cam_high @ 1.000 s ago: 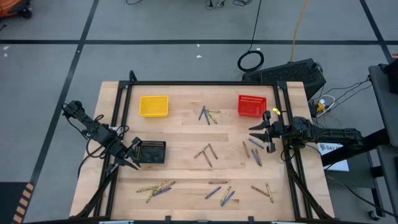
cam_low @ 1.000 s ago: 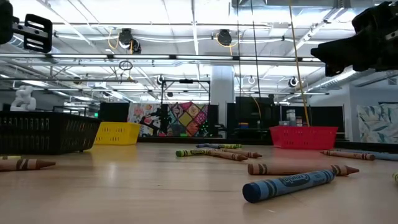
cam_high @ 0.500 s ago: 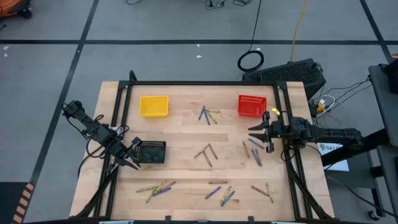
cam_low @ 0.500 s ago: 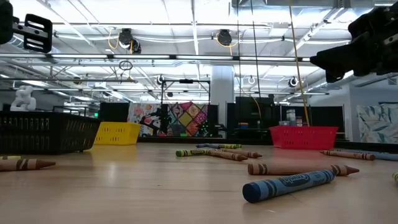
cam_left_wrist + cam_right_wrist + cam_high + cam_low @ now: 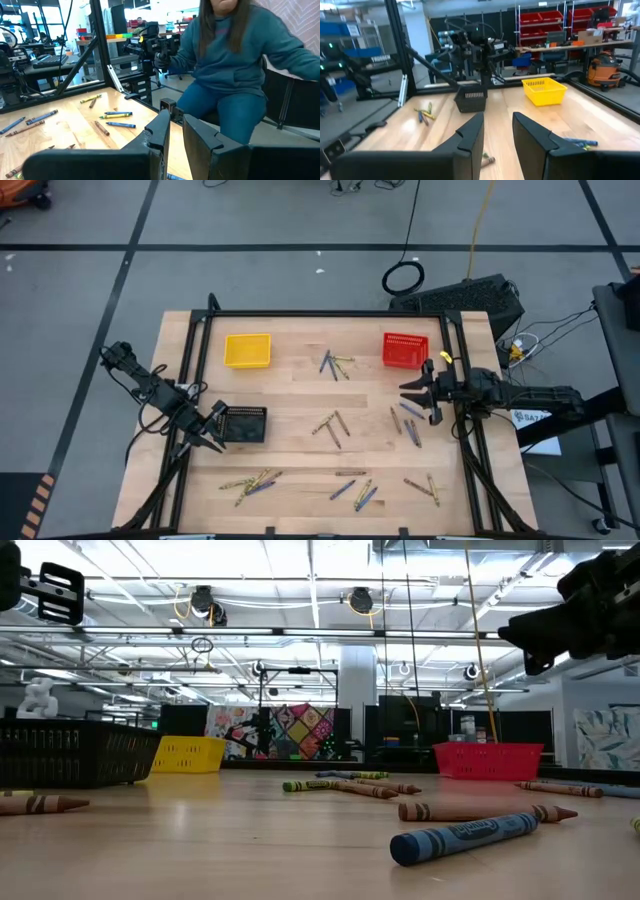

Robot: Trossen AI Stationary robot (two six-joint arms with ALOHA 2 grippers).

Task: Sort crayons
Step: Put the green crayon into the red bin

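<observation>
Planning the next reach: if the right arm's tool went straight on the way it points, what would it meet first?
Probably nothing soon: the right tool hangs above the wooden table, pointing across it. Far ahead stand the black mesh basket and the left tool; whether it would clear them is unclear.

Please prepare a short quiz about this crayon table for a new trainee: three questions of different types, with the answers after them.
1. True or false: the black basket sits next to the left gripper.
2. Multiple choice: the right gripper is nearest to which basket? A) the yellow basket B) the red basket C) the black basket
3. Fill the blank: the crayons lie loose on the ______, none visibly in a basket.

Key
1. True.
2. B.
3. Table. Both grippers have open fingers and hold nothing.
</observation>
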